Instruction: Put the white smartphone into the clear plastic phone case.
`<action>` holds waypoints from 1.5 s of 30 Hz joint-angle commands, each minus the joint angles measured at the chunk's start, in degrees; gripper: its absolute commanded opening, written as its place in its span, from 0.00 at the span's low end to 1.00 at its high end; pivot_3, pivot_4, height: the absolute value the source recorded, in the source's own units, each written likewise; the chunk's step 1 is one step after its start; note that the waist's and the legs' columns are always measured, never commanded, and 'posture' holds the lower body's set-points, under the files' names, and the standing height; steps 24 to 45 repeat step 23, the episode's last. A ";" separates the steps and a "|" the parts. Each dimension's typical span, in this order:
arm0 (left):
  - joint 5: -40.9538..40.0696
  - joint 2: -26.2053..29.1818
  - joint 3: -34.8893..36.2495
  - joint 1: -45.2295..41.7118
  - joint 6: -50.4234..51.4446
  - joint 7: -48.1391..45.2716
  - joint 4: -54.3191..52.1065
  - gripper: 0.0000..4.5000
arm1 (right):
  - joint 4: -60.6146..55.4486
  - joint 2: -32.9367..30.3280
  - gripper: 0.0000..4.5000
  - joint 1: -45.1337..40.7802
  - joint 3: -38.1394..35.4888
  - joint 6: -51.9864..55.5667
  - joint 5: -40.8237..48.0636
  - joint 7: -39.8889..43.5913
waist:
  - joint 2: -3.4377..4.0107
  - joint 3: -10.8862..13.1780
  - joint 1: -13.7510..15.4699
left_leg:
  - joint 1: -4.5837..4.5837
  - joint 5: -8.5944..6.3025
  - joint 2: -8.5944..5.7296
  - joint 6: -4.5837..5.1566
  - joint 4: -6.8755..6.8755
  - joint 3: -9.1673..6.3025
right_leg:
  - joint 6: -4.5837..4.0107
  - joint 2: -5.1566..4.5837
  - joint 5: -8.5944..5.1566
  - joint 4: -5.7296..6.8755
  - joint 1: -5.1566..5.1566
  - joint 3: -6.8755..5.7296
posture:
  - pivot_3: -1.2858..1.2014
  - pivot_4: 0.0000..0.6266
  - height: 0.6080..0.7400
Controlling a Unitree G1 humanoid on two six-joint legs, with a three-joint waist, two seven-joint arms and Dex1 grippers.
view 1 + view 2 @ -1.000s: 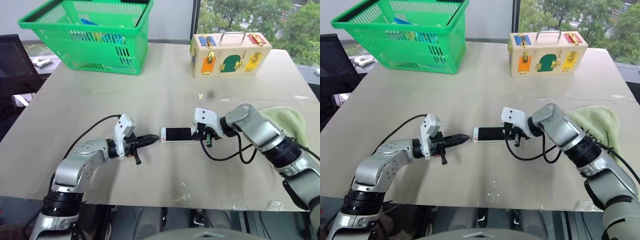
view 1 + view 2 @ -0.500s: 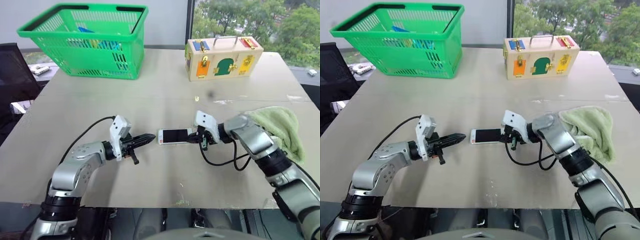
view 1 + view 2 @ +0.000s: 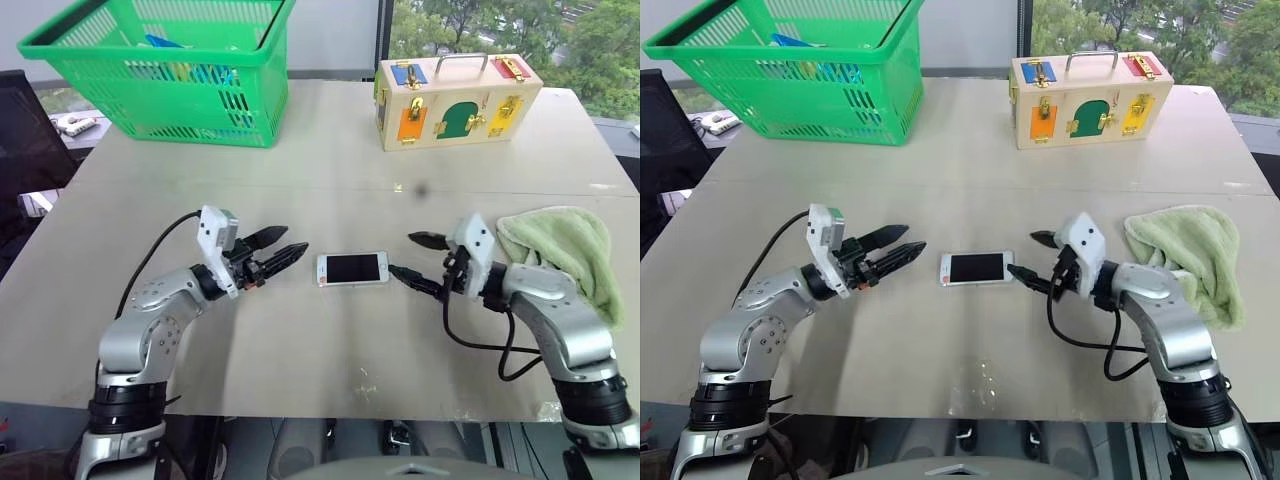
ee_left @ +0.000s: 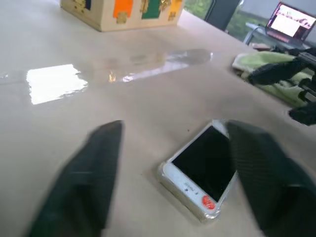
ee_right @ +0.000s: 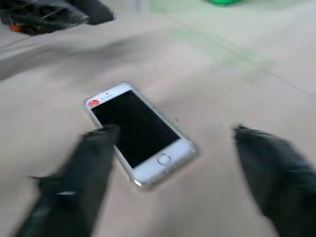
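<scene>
The white smartphone [image 3: 352, 268] lies flat and screen up in the middle of the table, between my two grippers. A see-through rim hugs its edges, so it sits inside the clear plastic phone case [image 4: 196, 213], whose edge also glints in the right wrist view [image 5: 148, 183]. My left gripper [image 3: 291, 243] hovers just left of the phone, open, its fingers pointing at it with nothing between them. My right gripper [image 3: 402, 253] hangs just right of the phone, also open and empty, one fingertip close to the phone's end. Neither gripper touches the phone.
A green basket [image 3: 170, 60] with items inside stands at the back left. A wooden lock box [image 3: 458, 100] is at the back right. A green cloth [image 3: 565, 245] lies beside my right arm. A black chair [image 3: 25, 130] stands past the table's left edge.
Both grippers have opened. The right gripper has let go of the phone's end and drawn back to the right and up. The left gripper has lifted a little. The camera has shifted.
</scene>
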 commanded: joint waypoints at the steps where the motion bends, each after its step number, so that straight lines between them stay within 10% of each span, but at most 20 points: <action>1: -0.95 1.36 0.82 0.56 0.30 -0.05 -3.83 0.98 | -5.84 -1.79 1.00 3.97 -5.13 -0.66 1.54 -2.77 | -0.01 0.02 0.00 | 0.00 0.00 0.00 0.00 0.00 -0.02 | 0.00 0.00 0.00 0.00 0.01 -0.01 | 0.52 0.24 1.00; 21: -0.87 4.63 6.45 2.58 1.53 5.27 0.30 0.98 | -15.79 -4.12 1.00 30.76 -15.23 -9.61 4.03 -5.65 | -0.02 0.07 0.26 | 0.05 0.00 0.06 -0.01 0.08 -0.24 | -0.02 0.08 -0.02 0.03 0.11 0.05 | 0.52 0.24 1.00; 45: -0.95 4.97 6.76 1.14 2.15 5.57 1.71 0.98 | -16.76 -3.55 1.00 31.78 -15.18 -9.74 4.68 -6.37 | -0.01 0.07 0.25 | 0.06 0.00 0.05 -0.01 0.10 -0.25 | -0.02 0.08 -0.01 0.04 0.13 0.05 | 0.52 0.24 1.00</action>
